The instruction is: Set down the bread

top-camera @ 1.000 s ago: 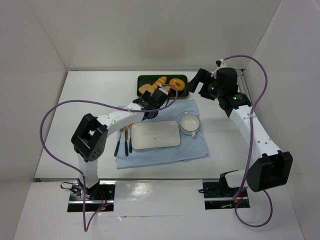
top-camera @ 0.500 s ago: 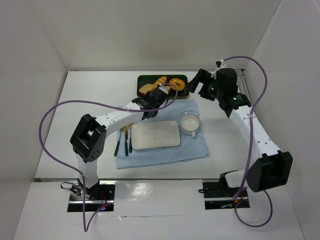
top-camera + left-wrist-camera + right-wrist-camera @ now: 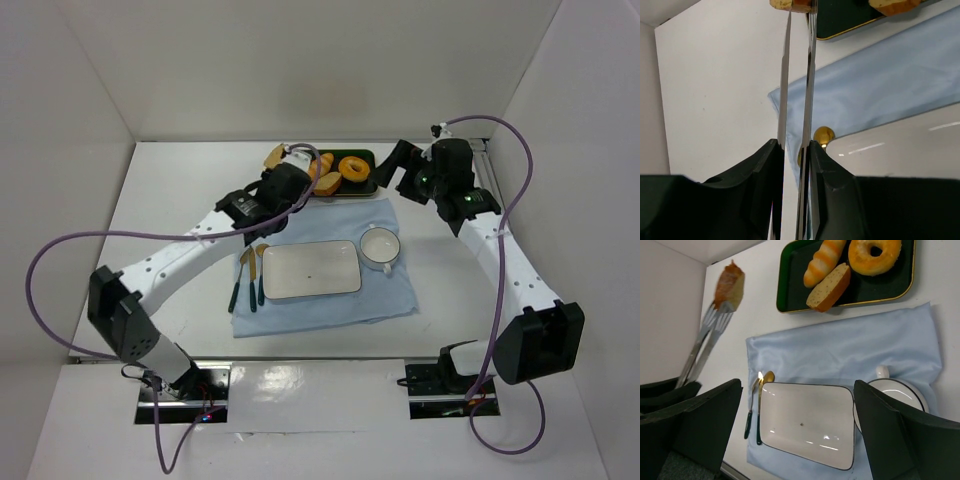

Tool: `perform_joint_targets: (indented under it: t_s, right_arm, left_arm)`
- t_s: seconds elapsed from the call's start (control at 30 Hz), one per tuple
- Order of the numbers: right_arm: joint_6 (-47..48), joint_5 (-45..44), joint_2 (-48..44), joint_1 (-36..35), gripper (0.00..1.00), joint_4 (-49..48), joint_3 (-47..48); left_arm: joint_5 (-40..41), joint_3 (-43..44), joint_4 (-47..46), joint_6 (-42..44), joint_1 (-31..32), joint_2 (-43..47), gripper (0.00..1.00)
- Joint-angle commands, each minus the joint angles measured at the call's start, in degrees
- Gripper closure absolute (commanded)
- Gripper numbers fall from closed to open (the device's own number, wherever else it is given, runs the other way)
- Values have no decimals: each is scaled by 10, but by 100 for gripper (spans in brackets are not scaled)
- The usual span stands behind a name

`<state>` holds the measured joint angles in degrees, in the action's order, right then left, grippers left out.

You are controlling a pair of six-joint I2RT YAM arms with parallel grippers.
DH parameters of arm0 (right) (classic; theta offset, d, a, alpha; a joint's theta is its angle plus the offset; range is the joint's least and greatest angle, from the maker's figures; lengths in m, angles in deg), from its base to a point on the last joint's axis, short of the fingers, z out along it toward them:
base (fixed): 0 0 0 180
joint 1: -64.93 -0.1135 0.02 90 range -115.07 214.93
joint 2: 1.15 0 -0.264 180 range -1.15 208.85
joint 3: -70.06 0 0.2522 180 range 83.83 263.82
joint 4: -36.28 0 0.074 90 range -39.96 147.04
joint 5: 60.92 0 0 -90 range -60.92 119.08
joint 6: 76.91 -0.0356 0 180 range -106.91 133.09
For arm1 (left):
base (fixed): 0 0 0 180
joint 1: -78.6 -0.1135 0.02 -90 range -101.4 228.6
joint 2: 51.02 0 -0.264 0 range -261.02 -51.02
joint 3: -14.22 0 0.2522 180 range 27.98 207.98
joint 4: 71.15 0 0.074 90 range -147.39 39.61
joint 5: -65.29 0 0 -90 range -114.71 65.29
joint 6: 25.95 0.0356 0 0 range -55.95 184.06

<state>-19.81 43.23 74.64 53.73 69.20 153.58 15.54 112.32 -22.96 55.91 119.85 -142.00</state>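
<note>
The bread (image 3: 274, 156) is a blocky golden-brown chunk pinched at the tips of metal tongs (image 3: 705, 340). It hangs in the air just past the left end of the dark green tray (image 3: 366, 156). In the right wrist view the bread (image 3: 730, 284) is at upper left; in the left wrist view only its edge (image 3: 790, 4) shows at the top. My left gripper (image 3: 281, 178) (image 3: 794, 145) is shut on the tongs' handles (image 3: 808, 75). My right gripper (image 3: 398, 172) (image 3: 797, 390) hovers open at the tray's right end, holding nothing.
In the tray lie a ridged roll (image 3: 824, 260), a cut loaf piece (image 3: 830, 287) and a donut (image 3: 874, 252). A blue cloth (image 3: 390, 290) carries a white rectangular plate (image 3: 311, 270), a white cup (image 3: 380, 247) and gold-and-green cutlery (image 3: 250, 280).
The left arm swung out to the left and the tongs closed on the bread, lifting it from the tray's left part to just beyond its left end. The right arm stayed put.
</note>
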Motion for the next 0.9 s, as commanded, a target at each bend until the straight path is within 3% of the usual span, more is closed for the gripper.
perform_joint_targets:
  t_s: [0.0, 0.37, 0.6, 0.87]
  right_arm:
    - [19, -19, -11, 5, 0, -5, 35]
    - [36, -13, 75, 5, 0, 14, 136]
    - [26, -2, 57, 5, 0, 9, 149]
    - [26, -12, 25, 5, 0, 39, 144]
  left_arm:
    - [-25, 19, 60, -80, 22, 66, 59]
    - [-131, 63, 241, -240, 155, 161, 58]
    - [-149, -36, 262, -341, 187, 254, 58]
    - [-172, -81, 257, -326, 195, 251, 58]
